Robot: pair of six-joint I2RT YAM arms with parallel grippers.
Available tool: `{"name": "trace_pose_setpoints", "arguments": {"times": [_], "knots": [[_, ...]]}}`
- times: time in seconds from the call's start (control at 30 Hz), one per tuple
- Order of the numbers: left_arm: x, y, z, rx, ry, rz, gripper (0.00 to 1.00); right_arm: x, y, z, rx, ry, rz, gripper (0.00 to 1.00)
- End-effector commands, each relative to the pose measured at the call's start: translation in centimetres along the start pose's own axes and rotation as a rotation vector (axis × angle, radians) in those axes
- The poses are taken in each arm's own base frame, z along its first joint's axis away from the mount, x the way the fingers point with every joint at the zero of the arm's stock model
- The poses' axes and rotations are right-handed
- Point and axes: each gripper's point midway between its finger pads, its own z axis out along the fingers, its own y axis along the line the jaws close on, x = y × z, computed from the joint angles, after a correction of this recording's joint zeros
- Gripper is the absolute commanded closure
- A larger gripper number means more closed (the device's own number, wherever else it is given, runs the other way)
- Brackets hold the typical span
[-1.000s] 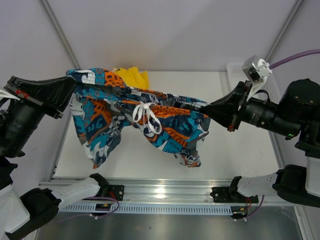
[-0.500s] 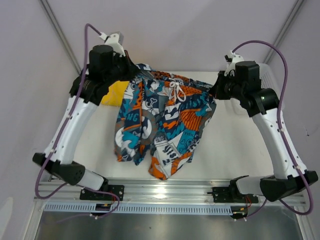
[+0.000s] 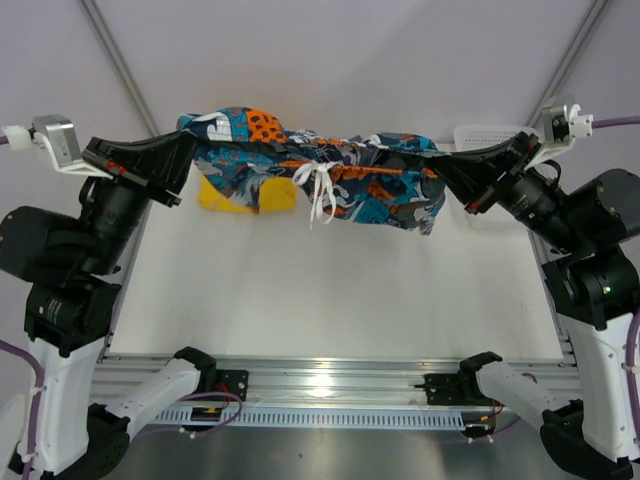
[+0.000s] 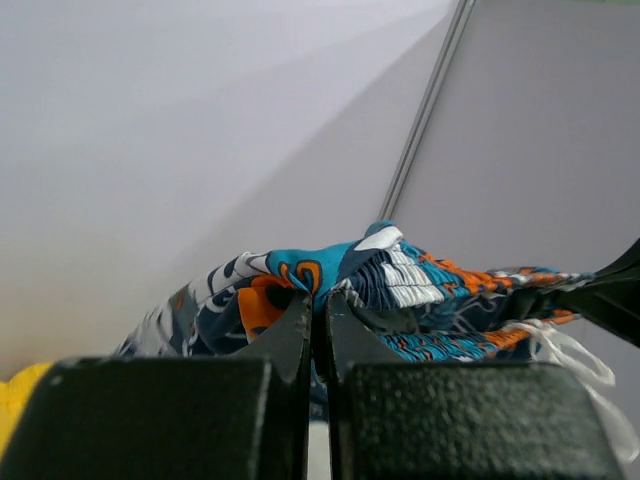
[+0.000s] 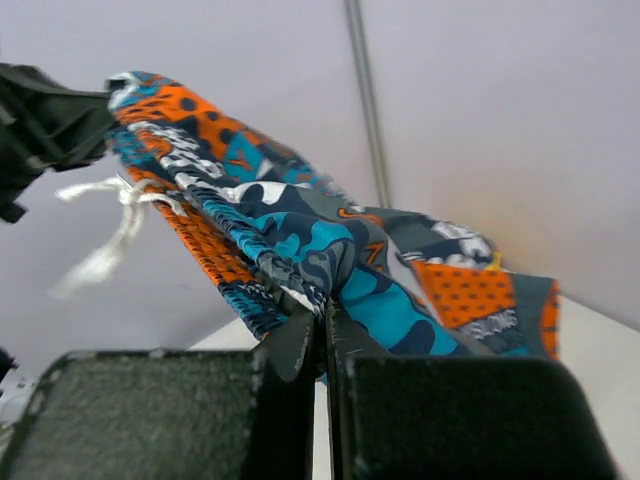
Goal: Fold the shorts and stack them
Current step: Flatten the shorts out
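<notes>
Half a second ago the printed shorts [image 3: 350, 180] hung from my two claws in a long, open drape over the middle of the desk [image 3: 330, 300]. Now they are pulled into a tight, bunched band stretched sideways over the far edge of the desk, legs gathered up and the white drawstring [image 3: 320, 195] dangling from the middle. To me this looks like a shake-out swing rather than a fold. The cloth is less spread than it was, so it must be laid out flat before any folding starts.

My left claw [image 3: 188, 155] is clenched on the left end of the waistband, and my right claw [image 3: 447, 168] is clenched on the right end. Both wrist views show cloth pinched between closed fingers. My arms reach in from either side, the claws pointing toward each other and lifted off the desk.

The yellow shorts [image 3: 235, 195] lie folded on the desk at the far left, partly hidden by the printed pair in the top view. A white basket [image 3: 490, 135] sits at the far right, behind my right claw.
</notes>
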Motion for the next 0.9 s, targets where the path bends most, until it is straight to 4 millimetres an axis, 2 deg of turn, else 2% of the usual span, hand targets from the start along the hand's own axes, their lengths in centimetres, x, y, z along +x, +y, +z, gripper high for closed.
{"name": "trace_pose_setpoints", "arguments": {"times": [0.0,0.03,0.07,0.1,0.17,0.2,0.23,0.27,0.3,0.33,0.4,0.43,0.5,0.53,0.6,0.63,0.7,0.73,0.8,0.83,0.87], "knots": [[2.7,5.0,3.2,-0.201,0.044,0.004,1.0,0.2,-5.9,0.0,0.298,-0.044,0.038,1.0],[2.6,4.8,3.1,-0.186,0.027,0.006,1.0,1.1,-6.1,-0.1,0.288,-0.064,0.049,1.0],[1.1,3.9,3.0,-0.144,-0.039,0.008,1.0,-1.3,-4.2,-0.1,0.198,-0.186,0.027,1.0],[2.1,4.2,2.2,-0.142,-0.043,0.008,1.0,-1.9,-2.7,-1.2,0.151,-0.236,0.01,1.0],[1.7,3.5,1.9,-0.101,-0.083,0.013,1.0,0.4,-3.3,-0.6,0.139,-0.186,0.018,1.0],[2.7,3.9,2.3,-0.107,-0.051,0.006,1.0,1.5,-4.1,-0.2,0.162,-0.127,0.031,1.0],[3.6,4.5,2.9,-0.134,-0.011,0.0,1.0,1.5,-5.8,1.7,0.205,-0.057,0.054,1.0],[6.5,5.8,3.3,-0.188,0.109,-0.013,1.0,5.0,-7.8,1.8,0.288,0.109,0.121,1.0],[5.6,5.7,5.0,-0.196,0.125,-0.017,1.0,5.7,-8.3,2.6,0.285,0.166,0.137,1.0],[6.4,6.0,5.4,-0.211,0.17,-0.024,1.0,6.4,-8.2,3.6,0.237,0.203,0.155,1.0],[5.8,4.6,5.6,-0.142,0.164,-0.031,1.0,5.4,-6.3,4.3,0.138,0.131,0.177,1.0],[4.9,3.8,4.8,-0.099,0.095,-0.028,1.0,4.3,-5.1,3.6,0.112,0.082,0.157,1.0],[3.3,2.7,3.7,-0.059,0.043,-0.017,1.0,4.1,-3.8,3.4,0.059,0.085,0.133,1.0],[1.9,1.8,2.7,-0.04,0.026,-0.007,1.0,4.8,-3.2,3.0,0.037,0.133,0.145,1.0],[1.7,1.2,1.9,-0.017,0.045,0.022,1.0,4.6,-0.7,2.5,-0.077,0.172,0.132,1.0],[1.3,0.6,1.2,0.002,0.056,0.026,1.0,5.1,1.5,1.7,-0.192,0.213,0.151,1.0],[0.2,-0.8,-0.7,0.045,0.039,0.035,1.0,5.3,4.8,0.1,-0.319,0.244,0.167,1.0],[0.5,-1.2,-1.4,0.058,0.059,0.027,1.0,5.6,5.8,-0.7,-0.349,0.267,0.188,1.0],[-0.3,-2.1,-3.3,0.08,0.05,0.016,1.0,5.3,7.6,-2.5,-0.371,0.26,0.179,1.0],[0.4,-1.9,-4.0,0.063,0.083,-0.007,1.0,5.4,8.4,-3.3,-0.381,0.27,0.191,1.0],[-0.5,-2.3,-4.8,0.061,0.071,-0.01,1.0,5.0,9.0,-4.2,-0.38,0.26,0.19,1.0]]}}
